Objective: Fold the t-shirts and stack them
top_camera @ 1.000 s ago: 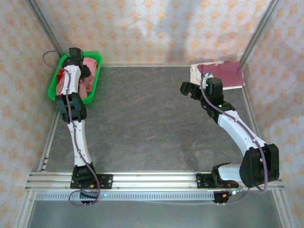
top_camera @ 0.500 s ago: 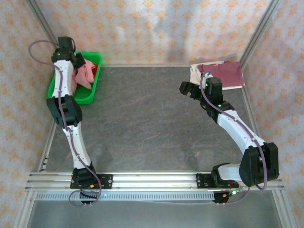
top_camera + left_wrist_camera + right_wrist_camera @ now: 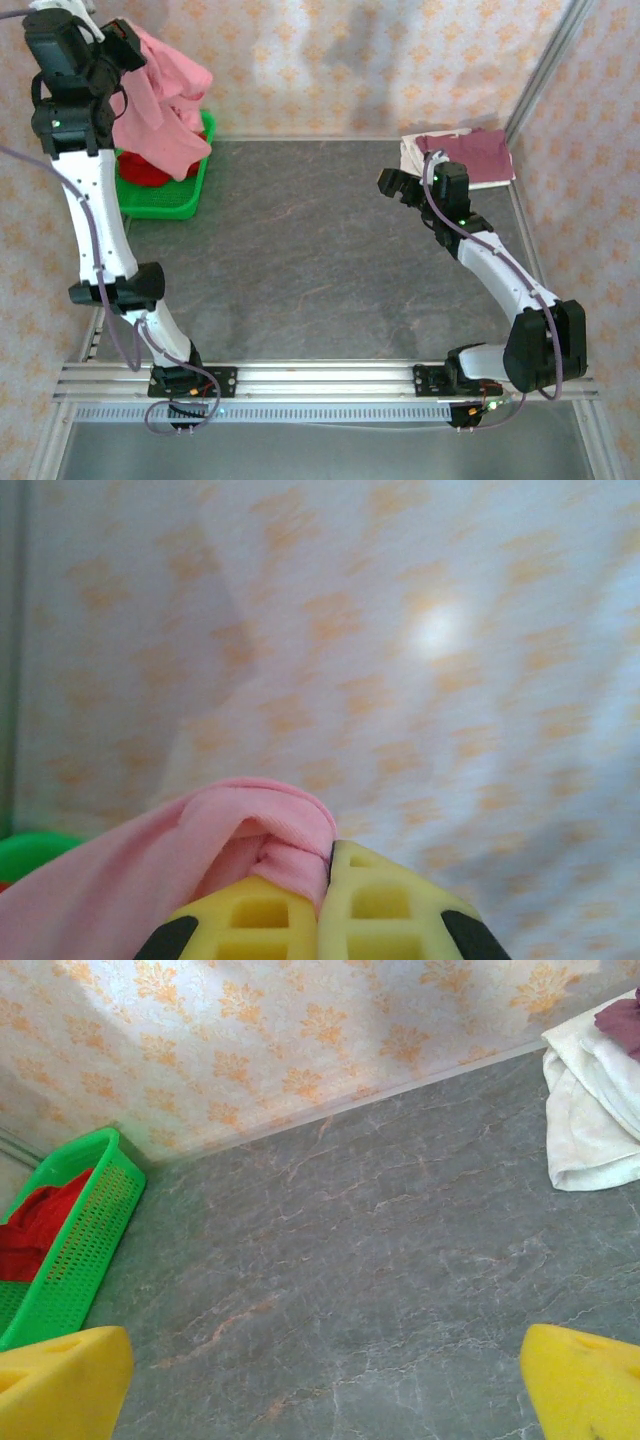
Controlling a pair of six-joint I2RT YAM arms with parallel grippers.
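- Near edge: an aluminium mounting rail (image 3: pixel 320 378) carries both arm bases.
- Mid-table: the grey stone-patterned table top (image 3: pixel 300 260) lies between the arms. It is judged to be the working area for folding.
- Right of centre: the right gripper (image 3: pixel 393 186) hovers above the table, near the stack. Its yellow padded fingers (image 3: pixel 60 1385) are spread wide and released, with nothing between them.
- Far right corner: a folded maroon cotton t-shirt (image 3: pixel 470 155) lies on top of an off-white cotton t-shirt (image 3: pixel 410 155). This is judged to be the stack so far.
- Far left corner: a green plastic mesh basket (image 3: pixel 160 203) sits against the wall with a bright red t-shirt (image 3: pixel 145 172) inside it.
- Above the basket: the left gripper (image 3: pixel 125 48) is raised high beside the patterned wall.
  - Its fingers are clenched on a fold of the large light salmon-pink cotton t-shirt (image 3: pixel 165 110). The left wrist view shows the cloth pinched between the pads.
  - The shirt hangs bunched from the gripper. Whether its lowest edge clears the basket rim cannot be told.
- Step in hand: taking the next shirt out of the basket. Folding of this shirt is not yet begun.
- Next move, as a judgement:
  - Carry the pink shirt over the bare table and lower it.
  - Have the free right gripper take a second edge, so the bunched cloth spreads flat.
  - Check that the hem neither snags the mesh nor drags the red shirt along.
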